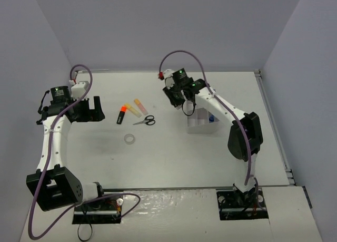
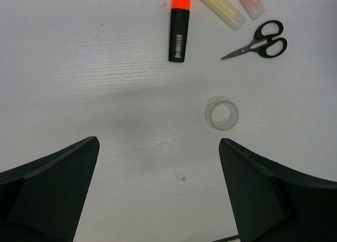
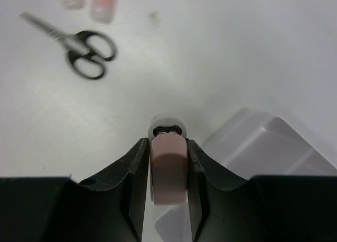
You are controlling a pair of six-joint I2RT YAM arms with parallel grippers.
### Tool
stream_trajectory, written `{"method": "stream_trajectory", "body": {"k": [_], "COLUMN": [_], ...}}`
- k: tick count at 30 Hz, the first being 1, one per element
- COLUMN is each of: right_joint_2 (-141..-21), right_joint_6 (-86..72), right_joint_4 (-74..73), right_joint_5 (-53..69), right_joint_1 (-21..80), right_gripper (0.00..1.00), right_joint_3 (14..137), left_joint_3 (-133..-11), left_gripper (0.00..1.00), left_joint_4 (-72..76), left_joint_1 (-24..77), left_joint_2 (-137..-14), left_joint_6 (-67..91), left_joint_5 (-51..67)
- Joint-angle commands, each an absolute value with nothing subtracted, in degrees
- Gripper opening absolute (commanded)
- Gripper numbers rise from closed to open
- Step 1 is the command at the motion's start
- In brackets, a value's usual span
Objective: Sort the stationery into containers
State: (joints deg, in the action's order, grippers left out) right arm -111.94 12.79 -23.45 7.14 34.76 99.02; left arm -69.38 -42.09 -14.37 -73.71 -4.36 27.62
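Right gripper (image 3: 167, 147): clenched on the eraser (image 3: 168, 173). The pink block stands on end between the two fingers, pinched on its flat sides; we judge that grip keeps it from twisting during the carry. The gripper hangs over the table (image 1: 168, 163) just left of the tray (image 1: 202, 128), one corner of which shows at the lower right of the right wrist view. The eraser is not yet over any compartment. We take the step in hand to be the carry, with the drop not yet done.

Left gripper (image 2: 158, 147): released, fingers wide apart, over bare table at the left. The tape ring (image 2: 221, 113) lies flat a little beyond it, off to the right of the gap. We cannot tell whether this is a wait or a line-up on the ring.

Loose on the table, left of centre: orange highlighter (image 2: 179, 28), yellow highlighter (image 2: 218, 7) and pink highlighter (image 2: 248, 2), close together and fanned. The scissors (image 2: 260, 41) lie shut just right of them, handles to the right. The ring sits nearer, apart from all four.

Tray: white, divided. We note one small blue item (image 1: 211, 117) in a far right compartment. The right arm covers the tray's far right corner; in what shows we make out nothing else.
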Motion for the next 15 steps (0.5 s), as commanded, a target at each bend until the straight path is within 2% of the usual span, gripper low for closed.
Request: {"method": "stream_trajectory", "body": {"k": [1, 4, 8, 15], "right_joint_2": [-110.3, -110.8, -110.1, -112.6], "right_joint_6": [-3.6, -7.5, -11.7, -14.5], "right_joint_4": [-21.9, -19.5, -13.3, -11.2], "right_joint_5": [-7.1, -13.8, -14.3, -12.4], "right_joint_1": [30.2, 29.5, 27.5, 27.2], "right_gripper": [0.00, 0.00, 0.00, 0.00], "right_joint_3": [100.0, 99.4, 98.2, 96.9], "left_joint_3": [-70.7, -70.8, -70.6, -70.9], "left_gripper": [0.97, 0.97, 0.97, 0.97], "left_joint_4": [-39.9, -40.3, -40.2, -40.1], "left_joint_1": [-14.9, -14.8, -14.9, -15.3], "left_joint_2": [-72.6, -72.5, -71.9, -72.2], "left_joint_6": [-4.7, -4.7, -4.8, -4.7], "left_joint_5": [28.8, 28.7, 28.8, 29.0]}}
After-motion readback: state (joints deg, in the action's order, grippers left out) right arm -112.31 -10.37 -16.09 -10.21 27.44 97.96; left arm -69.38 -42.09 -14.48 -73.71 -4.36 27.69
